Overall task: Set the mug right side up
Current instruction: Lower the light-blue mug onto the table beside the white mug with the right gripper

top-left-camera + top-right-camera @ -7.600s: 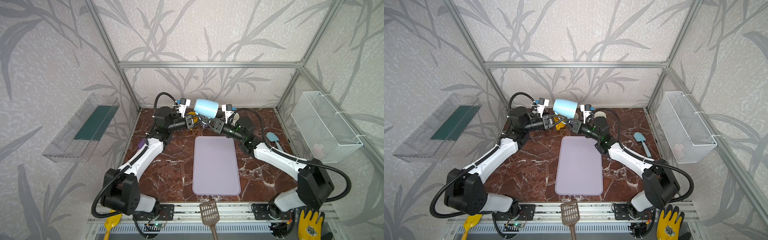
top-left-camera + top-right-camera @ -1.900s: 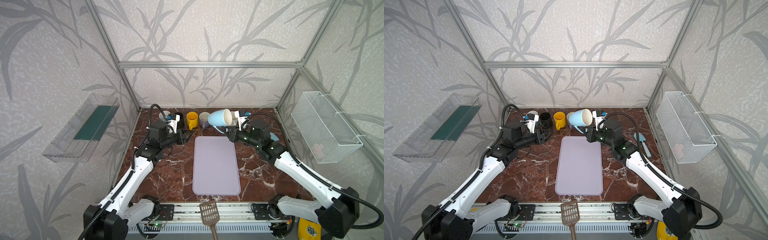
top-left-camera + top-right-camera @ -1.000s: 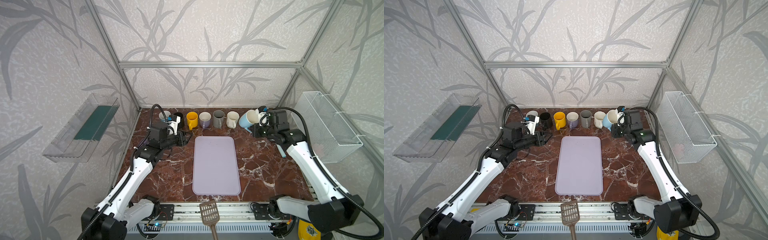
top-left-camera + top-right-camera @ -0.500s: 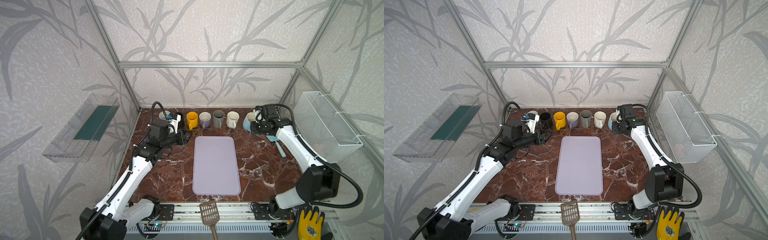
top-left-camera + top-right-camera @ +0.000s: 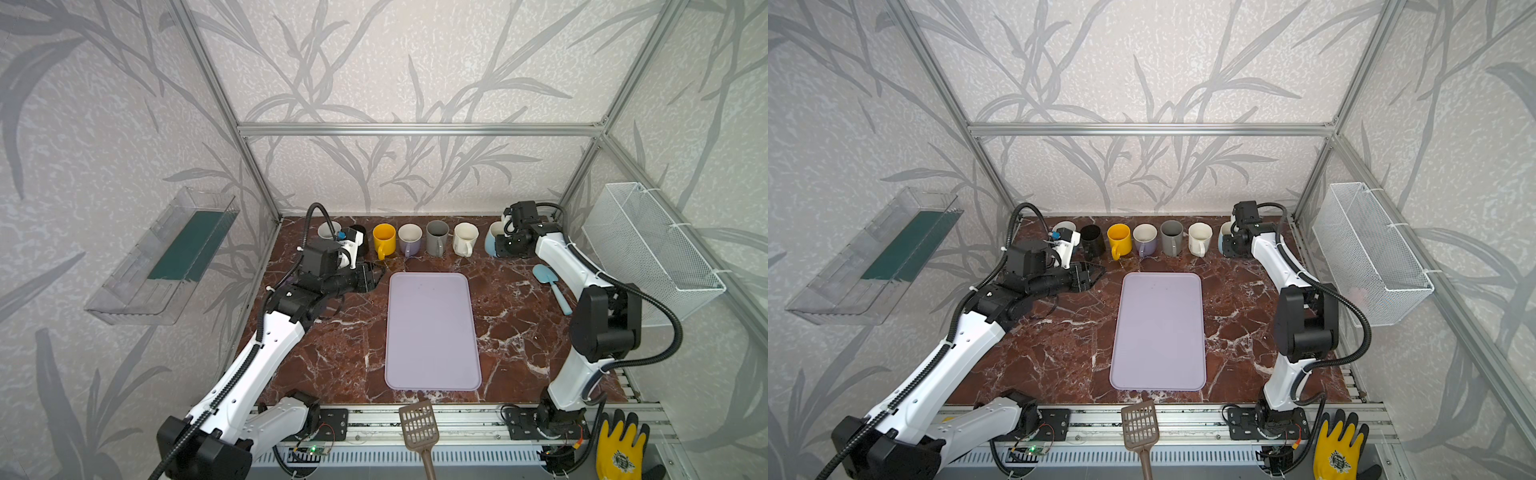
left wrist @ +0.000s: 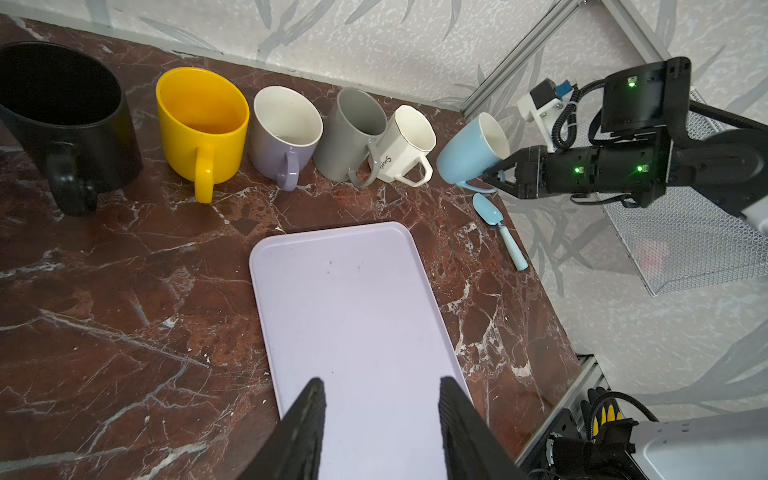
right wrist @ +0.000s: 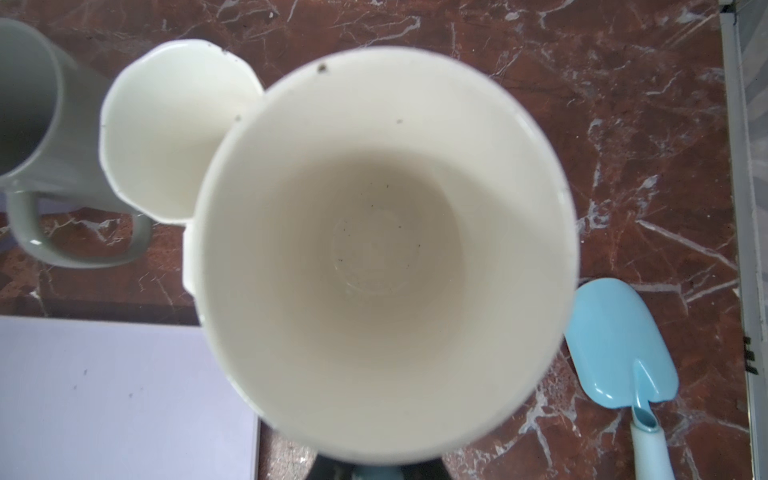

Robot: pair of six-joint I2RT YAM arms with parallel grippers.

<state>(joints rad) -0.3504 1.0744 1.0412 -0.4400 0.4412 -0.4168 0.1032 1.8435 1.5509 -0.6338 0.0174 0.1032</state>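
Tilting at one o'clock, the blue mug (image 6: 465, 151) pinched by its handle in the closed right claw (image 6: 496, 178) could topple onto the white mug (image 6: 409, 141) if released; left claw (image 6: 380, 382) gaped empty.

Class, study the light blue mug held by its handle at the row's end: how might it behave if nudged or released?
The light blue mug looks glazed ceramic: probably rigid, weighty, slippery, breakable. The right gripper pinches only its handle, so it may swing. Its base tapers, so a nudge could tip it.
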